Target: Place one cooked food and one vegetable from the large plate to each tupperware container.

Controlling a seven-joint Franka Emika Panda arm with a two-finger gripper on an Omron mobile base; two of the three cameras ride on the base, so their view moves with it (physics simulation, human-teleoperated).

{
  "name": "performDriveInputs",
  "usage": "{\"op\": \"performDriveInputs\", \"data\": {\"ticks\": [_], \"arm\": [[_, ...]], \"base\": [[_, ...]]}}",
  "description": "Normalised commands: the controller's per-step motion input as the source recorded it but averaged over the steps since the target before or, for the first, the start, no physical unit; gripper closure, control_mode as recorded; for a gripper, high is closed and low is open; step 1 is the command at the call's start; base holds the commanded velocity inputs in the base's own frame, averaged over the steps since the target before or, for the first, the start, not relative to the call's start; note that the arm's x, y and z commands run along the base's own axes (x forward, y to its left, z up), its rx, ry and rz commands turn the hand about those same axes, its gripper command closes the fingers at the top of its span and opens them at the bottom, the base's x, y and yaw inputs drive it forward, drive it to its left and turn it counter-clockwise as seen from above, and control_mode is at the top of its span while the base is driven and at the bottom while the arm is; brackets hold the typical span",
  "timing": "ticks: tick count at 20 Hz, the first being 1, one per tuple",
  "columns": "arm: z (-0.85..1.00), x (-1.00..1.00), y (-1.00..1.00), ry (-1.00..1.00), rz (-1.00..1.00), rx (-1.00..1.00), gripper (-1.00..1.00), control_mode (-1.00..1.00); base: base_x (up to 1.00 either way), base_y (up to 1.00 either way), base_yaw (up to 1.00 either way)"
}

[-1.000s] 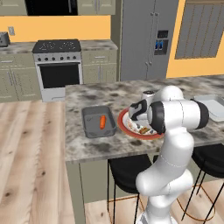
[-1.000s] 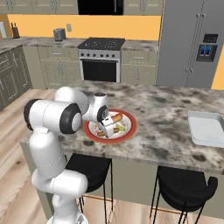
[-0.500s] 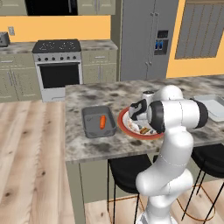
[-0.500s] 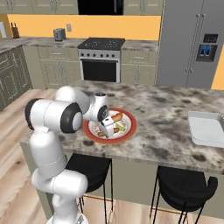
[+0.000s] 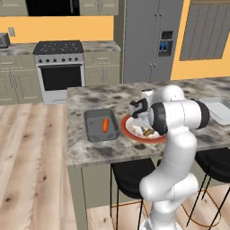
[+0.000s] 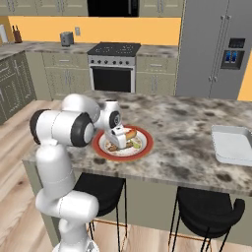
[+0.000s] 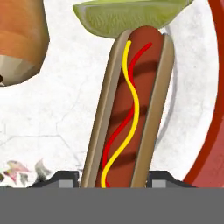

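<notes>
The large plate (image 5: pixel 126 130) (image 6: pixel 145 150) (image 7: pixel 211 131) lies on the stone island in front of the arm. A hot dog (image 7: pixel 130 100) (image 6: pixel 129 135) with red and yellow sauce lines lies on it. My gripper (image 7: pixel 113 179) (image 5: pixel 143 122) (image 6: pixel 120 141) is low over the plate, its two fingers pressed against the bun's sides at the near end. A green wedge (image 7: pixel 127 17) touches the hot dog's far end. An orange-brown food piece (image 7: pixel 19 39) lies beside it. The dark grey tupperware container (image 5: pixel 92 131) holds a carrot (image 5: pixel 105 125). The pale container (image 5: pixel 220 111) (image 6: pixel 234 145) stands off to the right.
Black bar stools (image 6: pixel 206 211) stand under the island's near edge. A stove (image 5: pixel 58 67) and a steel fridge (image 5: pixel 148 40) line the far wall. Bare stone counter (image 6: pixel 182 133) lies between the plate and the pale container.
The jaws have narrowed from wide open until they meet the hot dog's bun. The arm has shifted slightly, and the plate has stayed where it was.
</notes>
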Motion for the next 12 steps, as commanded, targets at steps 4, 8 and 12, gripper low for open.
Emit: {"op": "performDriveInputs", "data": {"ticks": [4,8,12], "arm": [[0.62,-0.26,0.21,-0.22,0.14,0.02,1.0,-1.0],[0.6,-0.18,0.82,-0.26,0.53,-0.02,1.0,-1.0],[0.58,-0.02,0.99,-0.18,0.55,-0.01,1.0,-1.0]], "base": [[0.0,0.0,0.0],[0.0,0.0,0.0],[0.0,0.0,0.0]]}}
